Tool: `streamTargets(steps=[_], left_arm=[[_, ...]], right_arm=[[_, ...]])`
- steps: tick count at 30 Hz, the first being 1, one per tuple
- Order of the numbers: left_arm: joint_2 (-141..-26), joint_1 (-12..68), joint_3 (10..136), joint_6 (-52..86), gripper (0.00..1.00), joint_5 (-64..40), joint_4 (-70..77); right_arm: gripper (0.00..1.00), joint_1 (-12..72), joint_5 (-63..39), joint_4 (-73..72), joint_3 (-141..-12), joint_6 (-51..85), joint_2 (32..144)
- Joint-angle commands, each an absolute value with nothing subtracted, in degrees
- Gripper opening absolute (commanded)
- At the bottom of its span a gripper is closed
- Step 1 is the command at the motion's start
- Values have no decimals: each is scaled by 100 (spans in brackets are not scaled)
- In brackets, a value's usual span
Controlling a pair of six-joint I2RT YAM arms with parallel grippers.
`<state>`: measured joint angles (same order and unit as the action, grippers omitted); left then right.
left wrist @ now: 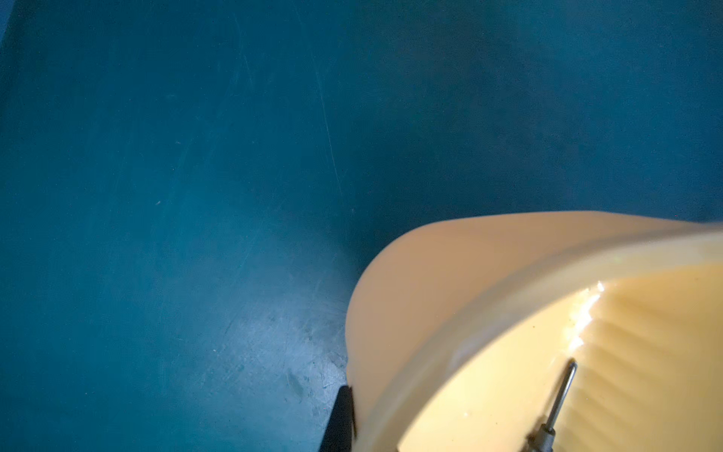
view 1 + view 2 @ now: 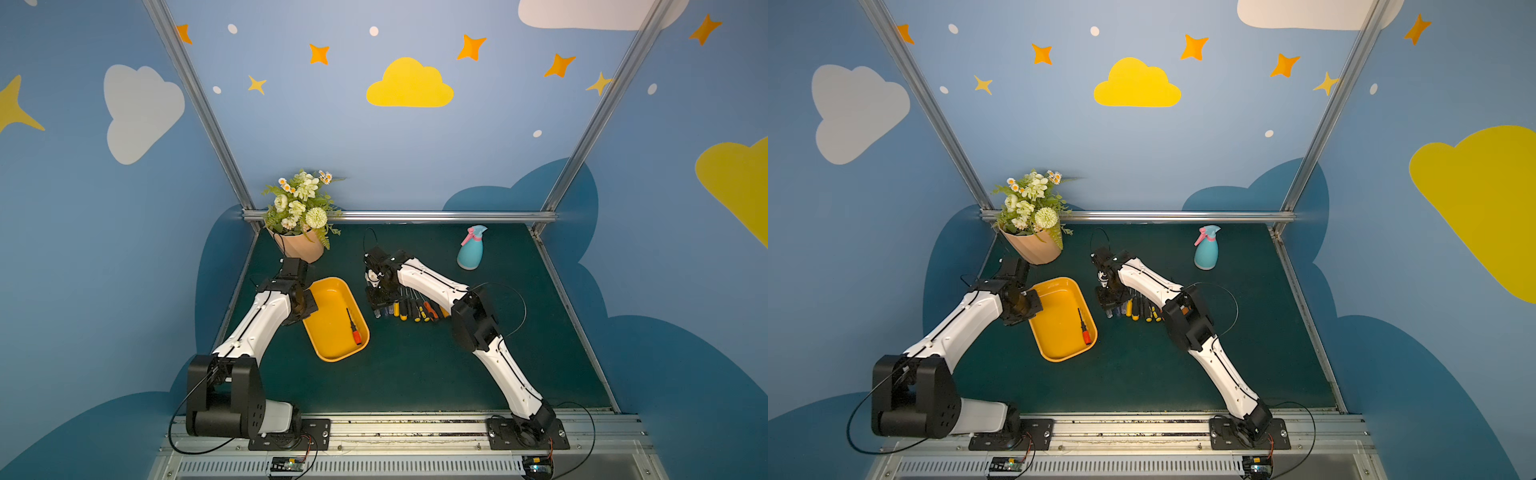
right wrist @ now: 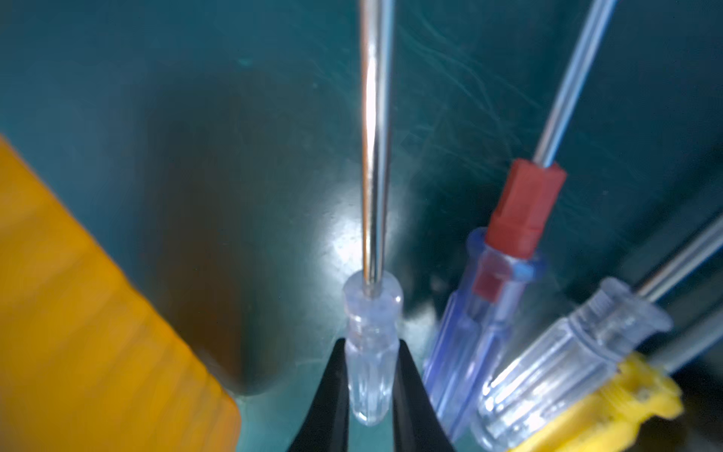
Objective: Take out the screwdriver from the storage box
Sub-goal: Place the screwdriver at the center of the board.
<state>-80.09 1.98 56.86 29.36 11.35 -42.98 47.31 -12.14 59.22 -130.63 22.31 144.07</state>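
Resting left of centre on the matte dark-green counter (image 2: 415,374) in both top views, the glossy yellow storage box (image 2: 328,320) holds an orange-handled screwdriver (image 2: 354,326) along its right wall. The left claw (image 2: 306,308) sits at the box's left rim. The right claw (image 2: 376,305) meets a row of screwdrivers (image 2: 415,311) just right of the box. Blue walls (image 2: 374,158) painted with clouds and stars stand around.

Left wrist view: one black finger (image 1: 339,420) presses the box's smooth outer wall, the claw closed on the rim.

Right wrist view: the right claw is clamped on a clear-handled screwdriver (image 3: 373,235), outside the box.
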Motion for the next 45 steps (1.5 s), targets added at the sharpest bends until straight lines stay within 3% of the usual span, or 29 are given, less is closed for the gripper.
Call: streamTargets(steps=[1,10,15,18,26,45], left_arm=[[-8064,181,5723,2886,3,1028,-4289],[-8034,176,5744,2884,3,984,-4289],[-7961,176,5752,2908,3,959,-4347],[-7828,181,5765,2888,2,919,-4420],[-7374,197,5407,3003,2,879,-4342],[-7910,194,5528,2980,2,764,-4039]], right_arm=[[0,4607,-1084,6262,-13205,2394,14504],[0,4483,-1249,6277,-13130,2243,14493],[24,4467,-1546,6278,-13257,2206,14545],[30,4464,-1539,6276,-13350,2214,14507],[36,4473,-1507,5934,-12947,2079,13950],[37,4889,-1643,4912,-11130,946,11925]])
